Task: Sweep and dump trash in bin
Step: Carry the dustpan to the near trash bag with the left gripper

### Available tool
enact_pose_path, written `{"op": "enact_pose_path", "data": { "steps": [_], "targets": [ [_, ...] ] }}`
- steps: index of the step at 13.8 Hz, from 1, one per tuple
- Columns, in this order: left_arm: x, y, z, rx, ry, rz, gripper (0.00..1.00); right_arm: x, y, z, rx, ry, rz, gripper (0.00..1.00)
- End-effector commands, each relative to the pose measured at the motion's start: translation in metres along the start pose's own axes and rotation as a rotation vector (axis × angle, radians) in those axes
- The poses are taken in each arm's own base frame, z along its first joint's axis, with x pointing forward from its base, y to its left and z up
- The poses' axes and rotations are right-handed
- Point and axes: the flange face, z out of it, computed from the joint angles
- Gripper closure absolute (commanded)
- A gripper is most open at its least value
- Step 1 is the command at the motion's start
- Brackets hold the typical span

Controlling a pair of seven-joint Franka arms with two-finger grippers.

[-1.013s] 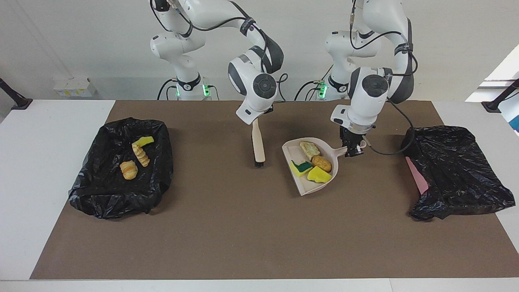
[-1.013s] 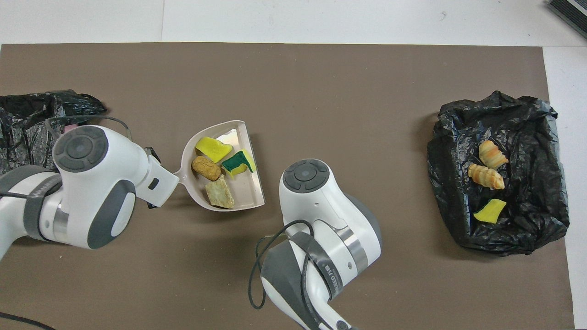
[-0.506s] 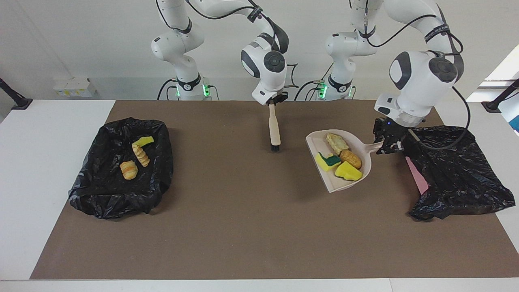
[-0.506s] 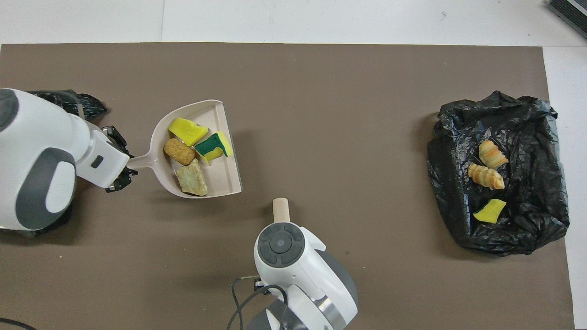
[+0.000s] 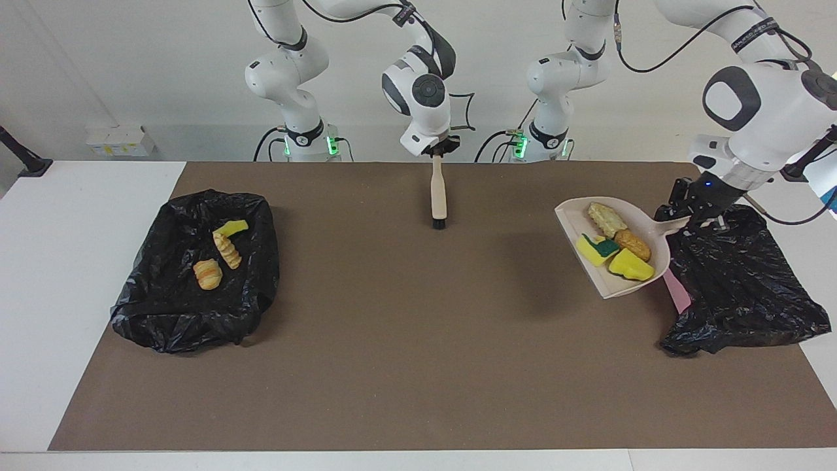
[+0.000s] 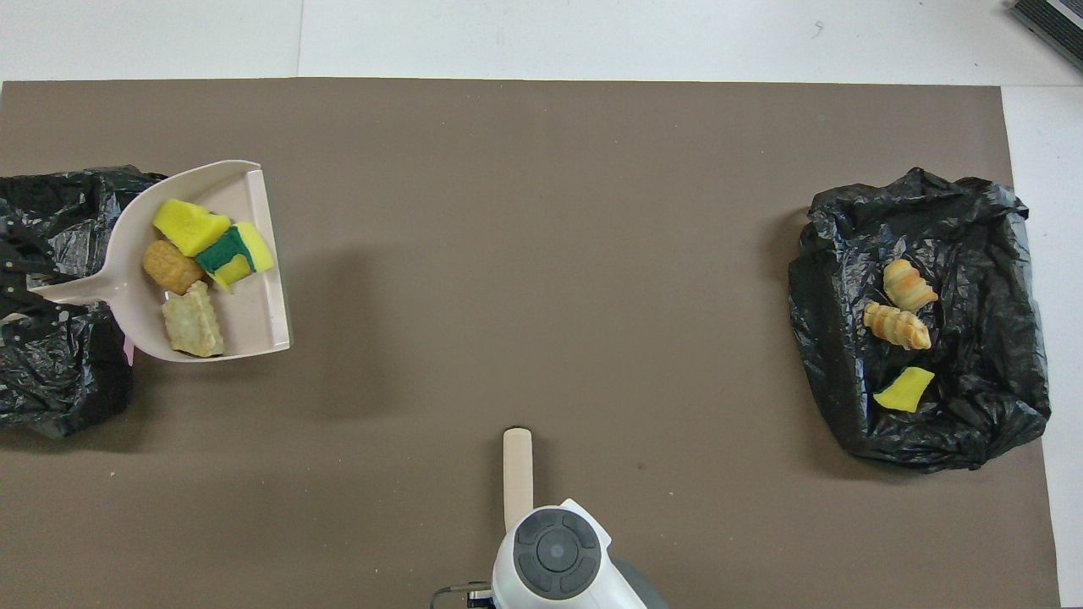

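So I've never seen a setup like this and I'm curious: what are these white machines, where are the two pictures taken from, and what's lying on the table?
They are two robot arms, each ending in a two-finger tool. One picture faces them across the table; the other looks down from above their end. The left tool holds a beige dustpan by its handle, raised beside a black bag-lined bin. In the pan lie four scraps: sponge pieces and crusty lumps. The right tool holds a brush, bristles down, over the brown mat. A second black-lined bin at the right arm's end holds three scraps.
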Motion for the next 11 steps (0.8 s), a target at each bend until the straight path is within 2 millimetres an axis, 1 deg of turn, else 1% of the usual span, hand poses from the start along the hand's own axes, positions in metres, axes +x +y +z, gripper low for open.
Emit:
{"op": "enact_pose_path", "data": {
  "steps": [1,3,4,5,6,7,8,9,11],
  "targets": [
    [-0.058,-0.011,-0.021,0.013,-0.005,0.027,1.0,-0.009,0.006,0.005,0.026,0.015,-0.019,1.0],
    [-0.102,-0.02,-0.04,0.002,-0.022,-0.006,1.0,-0.008,0.006,0.009,0.024,0.018,-0.018,1.0],
    [-0.12,-0.027,-0.047,-0.007,-0.064,0.009,1.0,-0.007,0.007,0.013,0.022,0.017,-0.013,1.0],
    [-0.128,-0.032,-0.054,0.0,-0.105,0.033,1.0,-0.007,0.007,0.014,0.019,0.014,-0.011,0.92],
    [-0.135,-0.035,-0.055,-0.002,-0.147,0.059,1.0,-0.006,0.008,0.014,0.015,0.009,0.006,0.67],
    [-0.14,-0.038,-0.058,0.006,-0.19,0.078,1.0,-0.005,0.008,0.014,0.018,0.012,-0.006,0.49],
    [-0.145,-0.044,-0.063,0.012,-0.231,0.079,1.0,-0.005,0.008,0.014,0.019,0.012,-0.005,0.51],
    [-0.155,-0.05,-0.069,0.007,-0.292,0.084,1.0,-0.005,0.008,0.014,0.02,0.013,-0.007,0.5],
    [-0.162,-0.057,-0.079,0.016,-0.418,0.118,1.0,-0.002,0.005,0.013,0.023,0.017,-0.006,0.45]
  ]
}}
